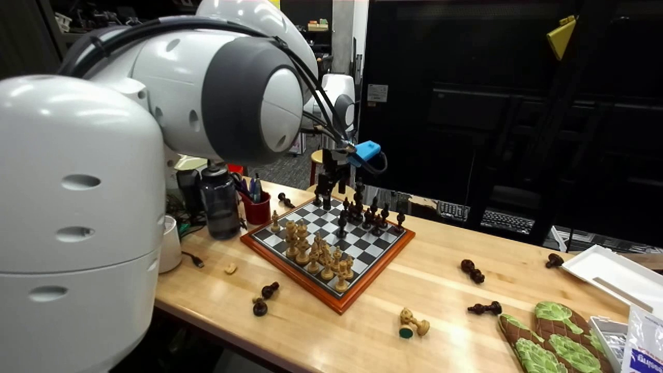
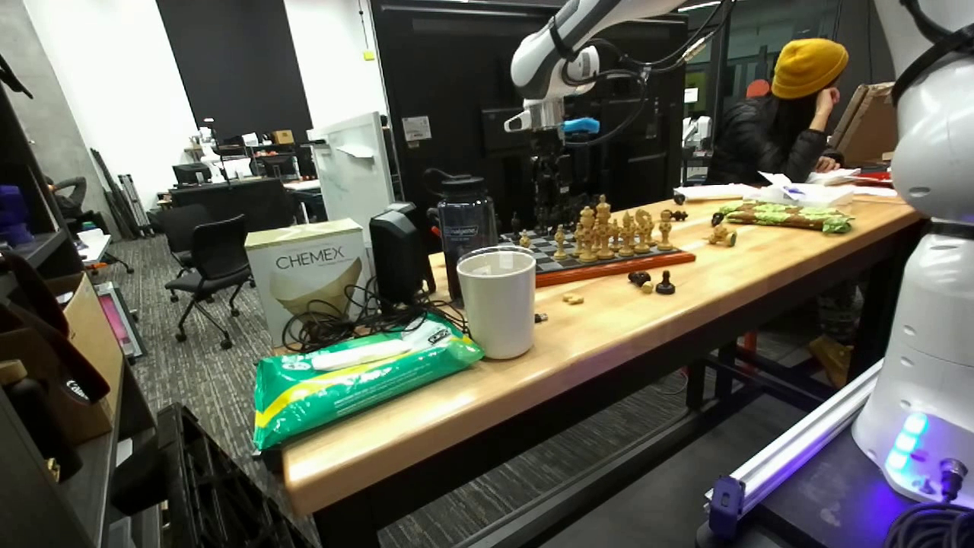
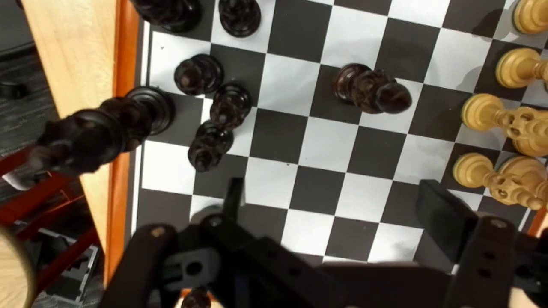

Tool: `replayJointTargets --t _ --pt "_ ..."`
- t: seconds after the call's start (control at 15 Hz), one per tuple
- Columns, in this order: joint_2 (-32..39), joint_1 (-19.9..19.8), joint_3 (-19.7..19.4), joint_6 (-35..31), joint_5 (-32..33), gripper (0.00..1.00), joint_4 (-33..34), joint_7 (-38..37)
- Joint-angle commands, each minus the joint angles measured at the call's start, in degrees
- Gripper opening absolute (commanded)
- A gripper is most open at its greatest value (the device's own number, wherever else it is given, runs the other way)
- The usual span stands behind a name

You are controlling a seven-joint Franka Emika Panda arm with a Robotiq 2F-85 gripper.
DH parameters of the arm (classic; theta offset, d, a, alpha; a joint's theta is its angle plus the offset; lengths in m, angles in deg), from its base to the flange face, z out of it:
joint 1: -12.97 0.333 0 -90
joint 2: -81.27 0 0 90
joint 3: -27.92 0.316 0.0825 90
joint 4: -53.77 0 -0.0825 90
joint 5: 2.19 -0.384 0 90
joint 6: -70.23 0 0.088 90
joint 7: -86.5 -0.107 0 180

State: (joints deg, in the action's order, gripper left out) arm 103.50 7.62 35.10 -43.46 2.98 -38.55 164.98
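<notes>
My gripper (image 3: 336,201) is open and empty above the chessboard (image 1: 375,270). Its fingers stand wide apart over bare squares in the wrist view. It also shows over the board's far side in both exterior views (image 1: 334,194) (image 2: 546,205). Dark pieces stand at the board's far edge; a tall dark piece (image 3: 81,139) is left of the gripper in the wrist view. A lone dark bishop (image 3: 366,87) stands nearer mid-board. Light pieces (image 3: 483,112) stand clustered near the right finger. A dark piece (image 1: 317,197) stands near the fingers at a far corner.
Dark pieces (image 1: 472,271) and light pieces (image 1: 414,322) lie on the table around the board. A water bottle (image 1: 220,202), a red pen cup (image 1: 257,210) and a white mug (image 2: 497,304) stand beside it. Patterned mitts (image 1: 562,342) and a white tray (image 1: 616,272) lie opposite.
</notes>
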Motion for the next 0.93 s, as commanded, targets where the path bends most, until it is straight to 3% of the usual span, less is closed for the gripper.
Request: replayJointTargets --t 0.0,0.47,0.6,0.87 --pt "-4.46 -1.62 -0.12 -3.25 -6.20 1.00 -5.30 6.37" --pt "-6.83 -2.59 -1.35 -6.62 -14.18 1.00 -9.10 13.13" --pt "-3.91 -1.51 -2.14 -4.89 -13.14 1.00 -5.86 11.50" --pt "-3.66 -1.43 -2.35 -4.85 -13.20 1.00 -5.92 11.41"
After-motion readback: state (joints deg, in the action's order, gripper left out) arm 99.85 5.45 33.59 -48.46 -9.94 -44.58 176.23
